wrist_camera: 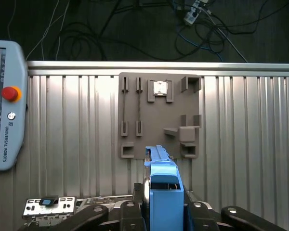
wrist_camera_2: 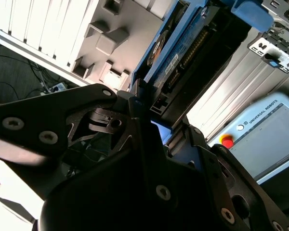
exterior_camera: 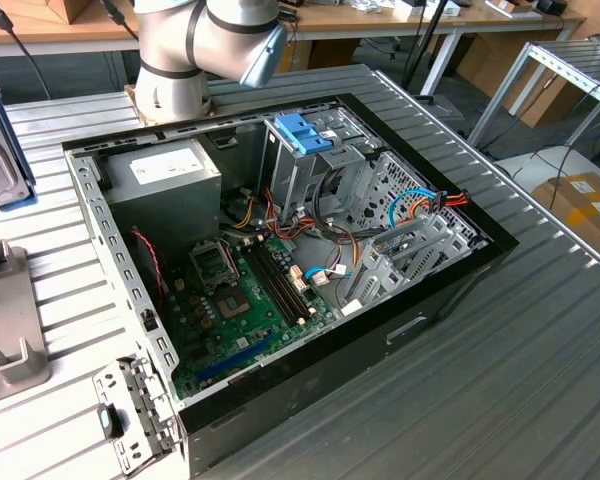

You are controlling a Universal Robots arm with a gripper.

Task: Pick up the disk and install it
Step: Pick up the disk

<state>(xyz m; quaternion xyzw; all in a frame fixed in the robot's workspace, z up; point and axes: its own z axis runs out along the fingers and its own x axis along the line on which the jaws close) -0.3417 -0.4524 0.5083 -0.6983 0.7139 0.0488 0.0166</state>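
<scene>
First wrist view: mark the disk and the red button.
Blue-railed grey hard disk (wrist_camera: 166, 207), first wrist view, blue end tab.
Round red stop button (wrist_camera: 9, 93), first wrist view, button cap.

The disk (wrist_camera: 163, 192) has bright blue rails on a dark body; the claw (wrist_camera: 164, 214) is black. The desk (wrist_camera: 245, 144) is ribbed silver, the fixture plate (wrist_camera: 154, 108) plain grey, the pendant button (wrist_camera: 9, 93) red, the motherboard (exterior_camera: 240, 320) green, the case (exterior_camera: 430, 310) black.

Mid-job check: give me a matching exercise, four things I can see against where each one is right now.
1 disk
2 red button
3 blue latch
4 grey fixture plate

A on the pendant
B flat on the ribbed table
C in the gripper
D atop the metal cage

Pairs: 1-C, 2-A, 3-D, 4-B
</scene>
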